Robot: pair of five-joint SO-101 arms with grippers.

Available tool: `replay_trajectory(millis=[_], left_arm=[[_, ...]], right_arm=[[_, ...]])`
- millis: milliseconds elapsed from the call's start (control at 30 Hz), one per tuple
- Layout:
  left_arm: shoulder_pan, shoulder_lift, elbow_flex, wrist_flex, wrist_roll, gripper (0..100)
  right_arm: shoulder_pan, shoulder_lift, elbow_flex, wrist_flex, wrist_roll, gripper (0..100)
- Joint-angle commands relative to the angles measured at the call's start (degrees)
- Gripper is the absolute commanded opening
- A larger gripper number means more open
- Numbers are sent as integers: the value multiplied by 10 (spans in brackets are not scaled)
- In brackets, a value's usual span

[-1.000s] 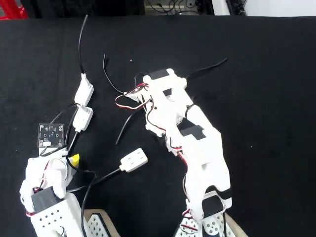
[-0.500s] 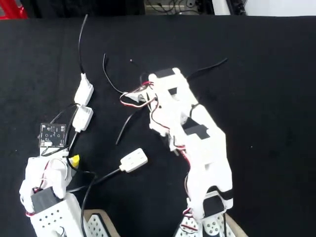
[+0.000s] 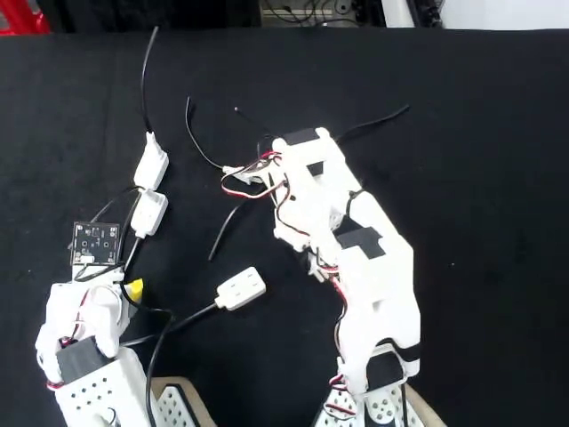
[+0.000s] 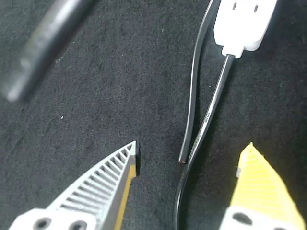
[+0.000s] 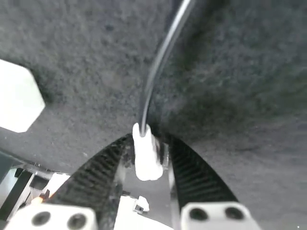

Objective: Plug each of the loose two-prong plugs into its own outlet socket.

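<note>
Tabletop [image 3: 498, 178], black and felt-like, carries the right arm [image 3: 364, 267] stretched toward its middle and the left arm [image 3: 84, 342] folded at the near left corner. A loose outlet socket [image 3: 241, 289] lies between the arms, and another white socket block [image 4: 244, 21] lies just ahead of the left gripper [image 4: 192, 145], whose fingers stand wide apart over two black cords [image 4: 194, 96]. The right gripper [image 5: 146, 141] pinches a small white plug [image 5: 146, 160] near mid-table, its lead trailing away.
</note>
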Motion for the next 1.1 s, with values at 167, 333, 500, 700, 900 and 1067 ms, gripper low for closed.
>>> replay_trajectory(millis=[167,333,500,700,900,1067], left_arm=[[7,-3,11,-3,-4,328],[7,-3,11,-3,-4,328],[7,-3,11,-3,-4,328],[7,-3,11,-3,-5,328],[7,-3,11,-3,-5,328],[7,-3,11,-3,-5,328]], right_arm=[[13,8,-48,-2,-5,13],[14,8,-45,-1,-5,21],[11,-6,-53,32,-9,21],[10,-79,-44,34,-36,12],[-39,-187,42,29,-33,12],[-68,-294,116,-19,-40,12]])
